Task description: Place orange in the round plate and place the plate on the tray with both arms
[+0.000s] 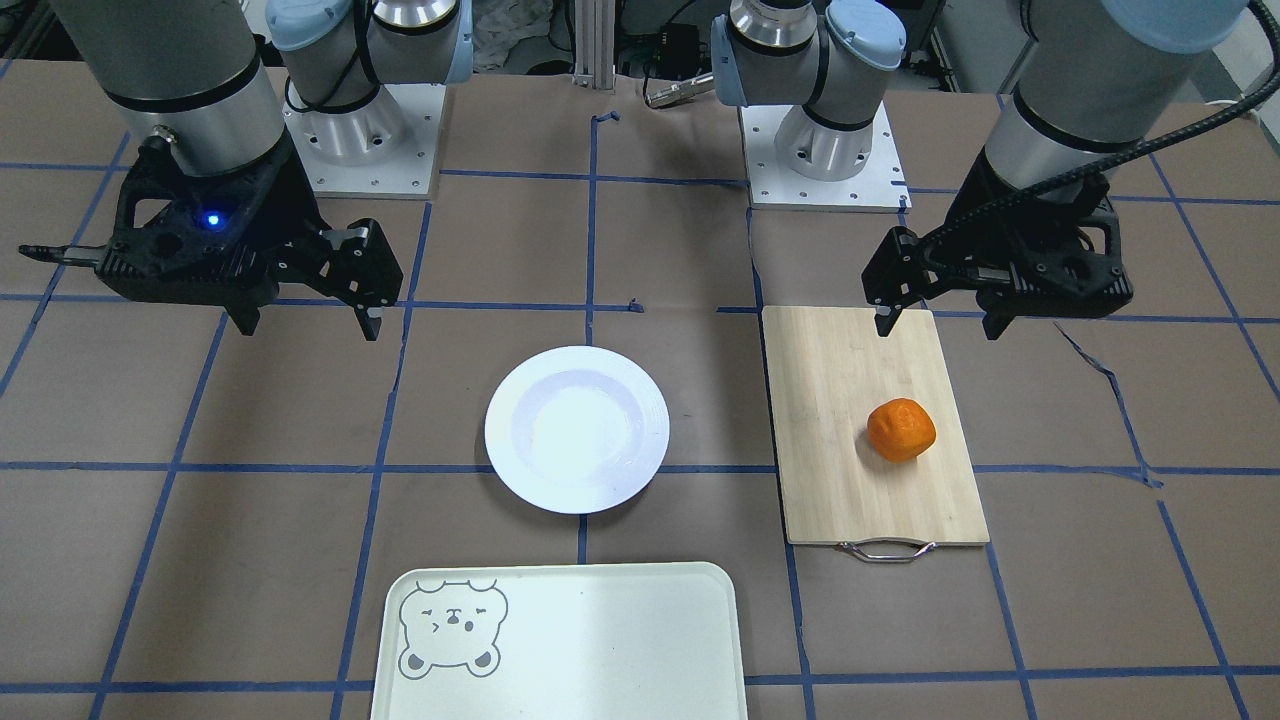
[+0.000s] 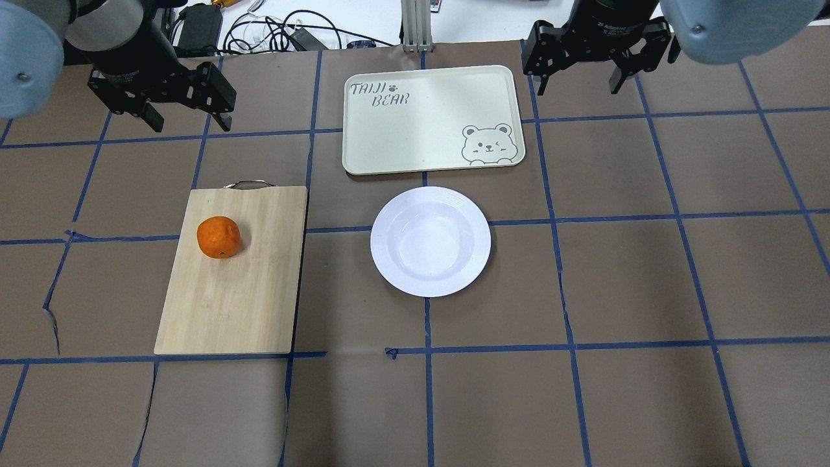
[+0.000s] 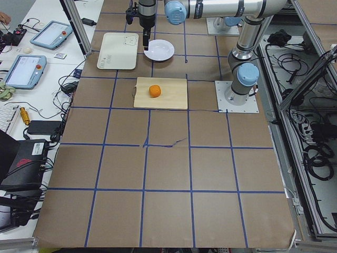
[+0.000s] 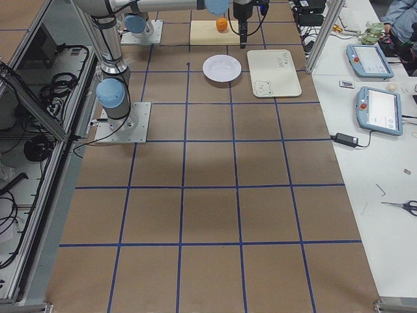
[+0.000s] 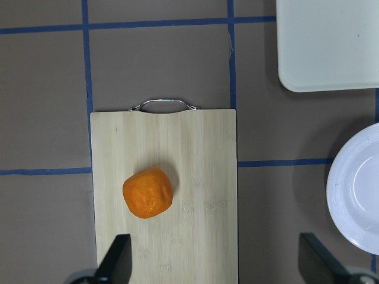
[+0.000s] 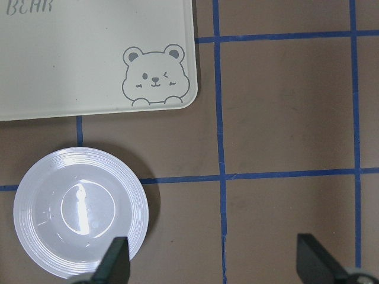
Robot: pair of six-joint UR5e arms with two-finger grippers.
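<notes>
The left gripper (image 1: pixel 938 326) hangs well above the surface (image 2: pixel 648 292) with its two fingers spread wide and nothing between them. In its wrist view the left fingertip points down over the robot-side end of a bamboo cutting board (image 2: pixel 240 292), the right one over bare brown paper beside it. The orange (image 2: pixel 219 237) rests on that board, in the half nearer the metal handle (image 2: pixel 248 184) and closer to the board's outer long edge. It touches neither gripper. The handle end of the board points toward the surface's edge opposite the robot.

The right gripper (image 1: pixel 308 328) is likewise parted wide and holds nothing. It also hangs high, and its wrist view looks straight down on brown paper crossed by blue tape lines (image 2: pixel 557 279).

The round plate (image 2: pixel 476 241) lies flat on the surface, beside the board on the side toward the right arm and well apart from the orange. The tray (image 2: pixel 415 130) lies just beyond the plate, close along the surface's edge opposite the robot, with a narrow strip of paper between the two. Its bear drawing (image 2: pixel 491 144) is in the corner nearest the plate, on the right arm's side, and grey lettering (image 2: pixel 379 94) marks the diagonally opposite corner.
</notes>
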